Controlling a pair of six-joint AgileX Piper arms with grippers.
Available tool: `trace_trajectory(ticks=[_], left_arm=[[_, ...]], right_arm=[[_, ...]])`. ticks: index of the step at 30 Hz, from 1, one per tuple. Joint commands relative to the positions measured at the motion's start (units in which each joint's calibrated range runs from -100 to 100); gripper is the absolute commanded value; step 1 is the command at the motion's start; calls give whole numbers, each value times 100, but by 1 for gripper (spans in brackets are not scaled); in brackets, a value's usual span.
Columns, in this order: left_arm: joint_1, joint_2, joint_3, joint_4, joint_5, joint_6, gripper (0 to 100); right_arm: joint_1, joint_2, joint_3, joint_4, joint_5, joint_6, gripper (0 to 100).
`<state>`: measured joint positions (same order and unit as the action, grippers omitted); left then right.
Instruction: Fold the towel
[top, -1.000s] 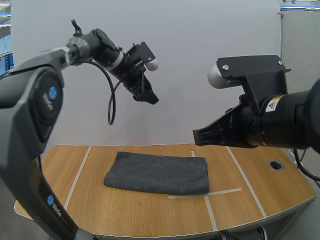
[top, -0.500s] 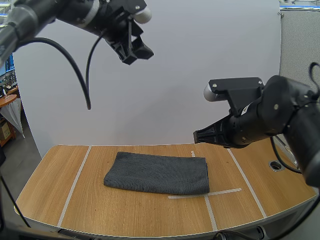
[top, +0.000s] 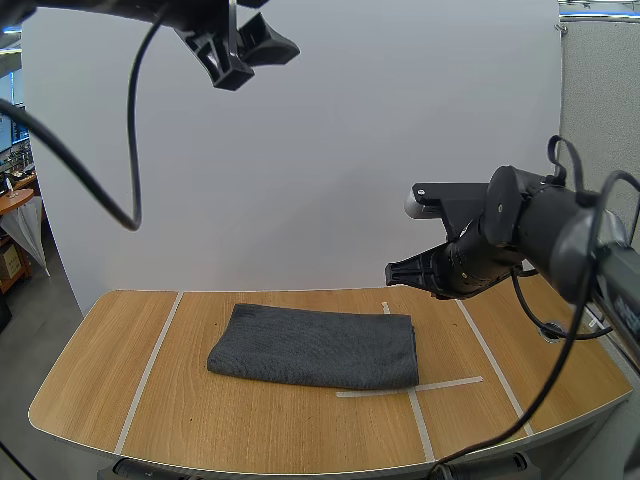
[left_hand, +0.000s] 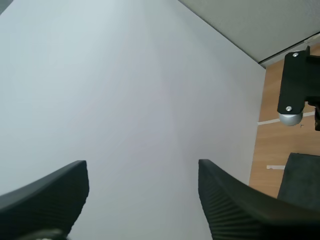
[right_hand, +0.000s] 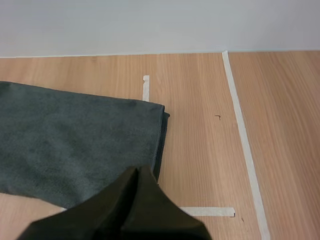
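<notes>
A dark grey towel (top: 318, 346) lies folded into a flat rectangle on the wooden table (top: 250, 430), and its right end (right_hand: 75, 145) has a neat double edge. My left gripper (top: 243, 52) is raised high above the table's left half, open, its ribbed fingers (left_hand: 235, 200) standing wide apart with nothing between them. My right gripper (top: 395, 271) hovers above and beyond the towel's right end, shut on nothing, its fingers (right_hand: 135, 200) lying together as one dark wedge. A corner of the towel (left_hand: 302, 175) shows past my left fingers.
White tape lines (top: 445, 385) mark off the table into sections, with one corner mark beside the towel's right end (right_hand: 207, 211). A small round hole (top: 553, 329) sits in the table at the far right. A white wall (top: 380, 130) stands behind the table.
My left arm has swung up and away to the upper left. My right arm has drawn back from the camera, its gripper tip staying above the towel's right end. The towel has not moved.
</notes>
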<state>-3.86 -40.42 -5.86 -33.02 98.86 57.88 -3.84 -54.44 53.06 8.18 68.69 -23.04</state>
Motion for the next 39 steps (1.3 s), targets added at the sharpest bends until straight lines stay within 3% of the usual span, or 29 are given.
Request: trace_trajectory(ticks=[1,8,16,21,25,28,32,37,39], left_arm=[[7,-598,-6,-91,-37,-41,100],[7,-658,-6,-91,-37,-41,100],[7,-652,-6,-181,-37,-41,100],[7,-652,-6,-175,65,-163,100],[7,-652,-6,-141,26,-709,100],[7,-652,-6,90,-33,-1741,100],[7,-652,-6,993,-33,-3250,100],[7,-652,-6,1870,-33,-3543,100],[7,-652,-6,2075,-33,-3543,100]], right_arm=[[-431,1193,30,365,-1061,-131,0],[-830,1993,30,1562,-1157,-1220,0],[-1235,2877,30,1965,-1376,-2250,0],[-1531,3376,30,3373,-661,-3855,0],[-1685,3805,30,3610,-503,-4568,0],[-1734,4077,30,3644,-605,-5038,0],[-1734,4340,30,4076,-849,-5515,0],[-1734,4591,-52,4514,-548,-5893,0],[-1734,4678,-114,4590,-488,-5893,19]])
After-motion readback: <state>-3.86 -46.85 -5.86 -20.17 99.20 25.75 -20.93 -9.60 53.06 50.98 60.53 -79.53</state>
